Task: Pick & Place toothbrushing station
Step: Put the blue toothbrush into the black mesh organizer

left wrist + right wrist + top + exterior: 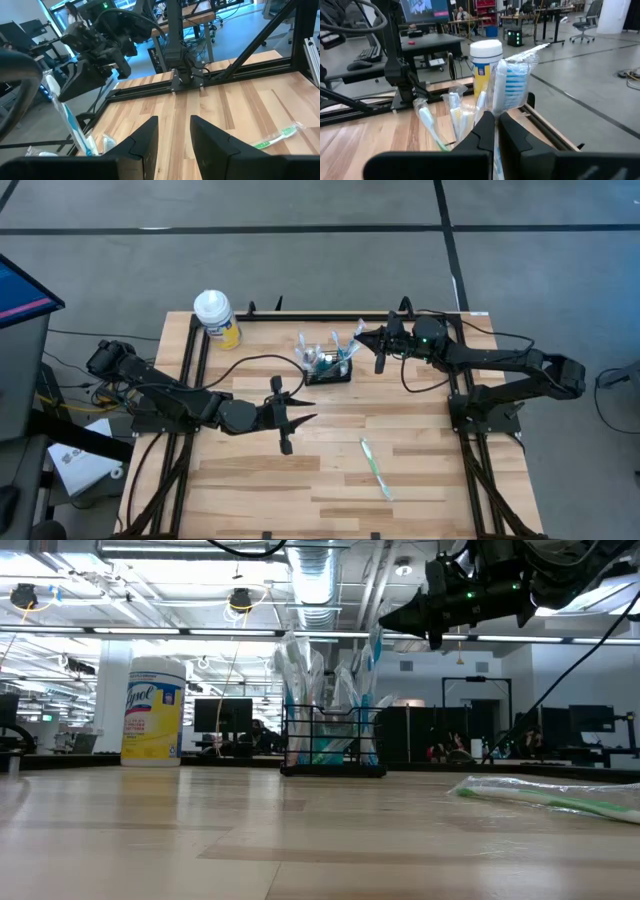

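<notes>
Looking down, we see the toothbrushing station at the table's far centre. Our right gripper hovers just right of it, fingers pinched on a wrapped toothbrush. We judge the drop is down and left. Our left gripper waits nearer, fingers parted, holding nothing; another toothbrush lies near-right.

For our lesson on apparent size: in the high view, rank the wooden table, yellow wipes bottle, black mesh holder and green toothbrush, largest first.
1. Wooden table
2. White-capped yellow wipes bottle
3. Black wire-mesh holder
4. Wrapped green toothbrush
</notes>
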